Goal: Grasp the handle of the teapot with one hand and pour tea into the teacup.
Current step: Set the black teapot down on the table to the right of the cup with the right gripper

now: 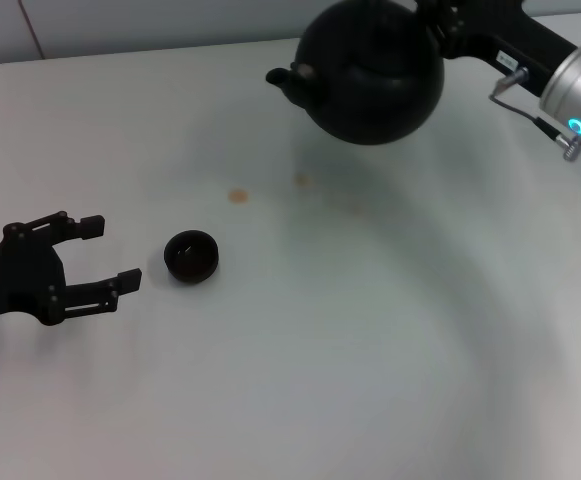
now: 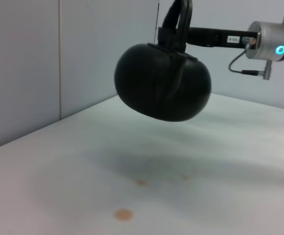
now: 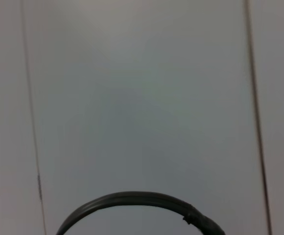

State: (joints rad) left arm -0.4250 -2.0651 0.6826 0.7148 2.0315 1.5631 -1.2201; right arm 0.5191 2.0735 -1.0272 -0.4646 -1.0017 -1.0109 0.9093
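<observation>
The white worktop (image 1: 370,350) has a couple of small brownish stains (image 1: 237,196) on it. The big round matte-black teapot (image 1: 375,75) hangs in the air over the far side, hoisted by its arched black handle (image 2: 178,22), stubby spout aimed left. The tiny dark bowl-shaped teacup (image 1: 191,256) sits well apart from it, so tipping now would likely splash tea onto the worktop. Right tool (image 1: 448,28) is clamped on the handle. Left tool (image 1: 95,255) waits just beside the teacup, fingers spread, holding nothing.
</observation>
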